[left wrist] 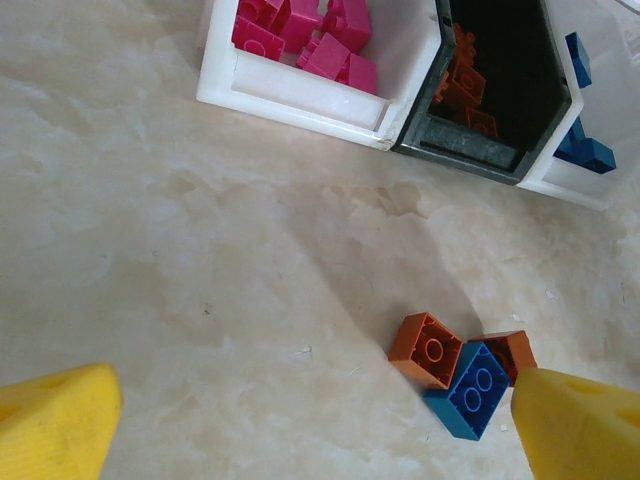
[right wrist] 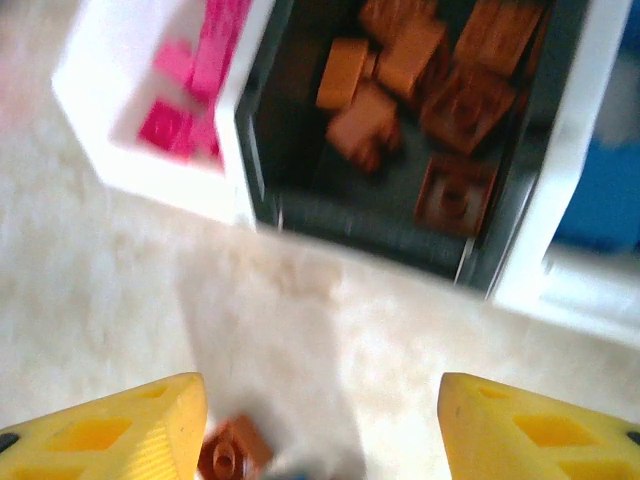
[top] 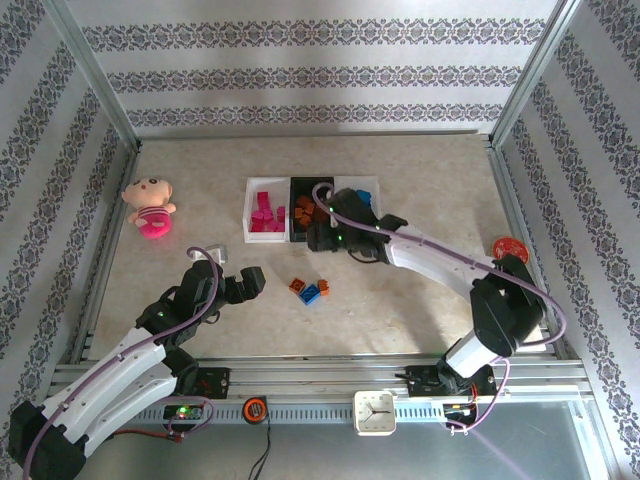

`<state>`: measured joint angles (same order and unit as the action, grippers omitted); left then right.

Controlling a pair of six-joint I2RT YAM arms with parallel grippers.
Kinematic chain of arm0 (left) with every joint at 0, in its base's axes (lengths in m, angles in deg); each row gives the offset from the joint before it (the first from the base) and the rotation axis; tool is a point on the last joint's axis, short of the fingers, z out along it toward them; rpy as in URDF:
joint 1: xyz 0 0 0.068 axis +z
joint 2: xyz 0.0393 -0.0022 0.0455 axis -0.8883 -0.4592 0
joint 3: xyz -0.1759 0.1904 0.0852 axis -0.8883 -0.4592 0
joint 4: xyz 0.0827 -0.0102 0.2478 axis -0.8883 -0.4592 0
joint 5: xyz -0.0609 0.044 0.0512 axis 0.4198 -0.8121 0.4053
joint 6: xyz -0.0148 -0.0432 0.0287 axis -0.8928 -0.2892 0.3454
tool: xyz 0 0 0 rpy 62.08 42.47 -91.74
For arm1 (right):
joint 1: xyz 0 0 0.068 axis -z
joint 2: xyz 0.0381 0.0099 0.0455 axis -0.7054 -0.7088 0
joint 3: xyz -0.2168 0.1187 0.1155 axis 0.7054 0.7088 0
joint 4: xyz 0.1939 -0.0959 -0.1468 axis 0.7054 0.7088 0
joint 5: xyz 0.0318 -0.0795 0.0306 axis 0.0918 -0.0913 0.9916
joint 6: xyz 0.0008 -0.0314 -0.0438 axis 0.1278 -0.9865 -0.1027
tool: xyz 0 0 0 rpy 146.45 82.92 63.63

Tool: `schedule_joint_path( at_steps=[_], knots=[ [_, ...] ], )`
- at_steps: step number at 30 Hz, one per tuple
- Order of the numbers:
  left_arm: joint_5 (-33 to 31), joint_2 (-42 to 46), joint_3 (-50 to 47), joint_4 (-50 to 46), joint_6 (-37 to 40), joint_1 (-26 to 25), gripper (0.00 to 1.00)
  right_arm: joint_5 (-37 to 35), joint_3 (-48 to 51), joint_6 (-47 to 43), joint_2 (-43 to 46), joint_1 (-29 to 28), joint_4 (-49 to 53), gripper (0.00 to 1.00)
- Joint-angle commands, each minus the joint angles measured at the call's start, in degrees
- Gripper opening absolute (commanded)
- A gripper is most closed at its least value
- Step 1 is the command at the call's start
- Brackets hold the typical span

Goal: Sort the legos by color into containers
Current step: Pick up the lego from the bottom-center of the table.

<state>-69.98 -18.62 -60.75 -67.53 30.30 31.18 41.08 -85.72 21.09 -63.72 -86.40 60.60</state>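
Three containers stand in a row mid-table: a white bin [top: 248, 205] with pink legos [top: 266, 213], a black bin [top: 296, 238] with orange legos [right wrist: 400, 70], and a white bin [top: 376, 185] with blue legos [left wrist: 583, 150]. Three loose legos lie together on the table: an orange one [left wrist: 428, 348], a blue one [left wrist: 470, 390] and another orange one [left wrist: 510, 350]. My left gripper [top: 235, 285] is open, low over the table left of them. My right gripper [top: 320, 236] hovers open at the black bin's near edge, nothing between its fingers [right wrist: 110, 430].
A pink plush doll [top: 150, 207] sits at the far left. A round red tin [top: 507, 247] lies by the right rail. A small clock [top: 375, 411] and a round orange-and-black thing [top: 255, 408] rest on the front frame between the arm bases.
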Motion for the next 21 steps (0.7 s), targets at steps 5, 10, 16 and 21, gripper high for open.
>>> schedule_joint_path(
  at_steps=[5, 10, 16, 21],
  knots=[
    [0.94, -1.12, -0.19, 0.70, -1.43, 0.46, 1.00, 6.07, 8.41, -0.76, 0.18, -5.25, -2.49, 0.64],
    [0.86, -1.23, -0.19, 0.47, -1.58, 0.46, 1.00, 4.47, 9.39, 0.76, -2.77, -6.18, -4.41, 0.61],
    [0.85, -1.04, -0.94, 0.31, -1.78, 0.46, 1.00, 2.44, 9.81, 1.49, -6.17, -6.27, -4.05, 0.54],
    [0.85, -1.04, -1.07, 0.47, -1.92, 0.42, 1.00, 1.57, 10.34, 1.92, -6.05, -6.28, -4.23, 0.41]
  ],
)
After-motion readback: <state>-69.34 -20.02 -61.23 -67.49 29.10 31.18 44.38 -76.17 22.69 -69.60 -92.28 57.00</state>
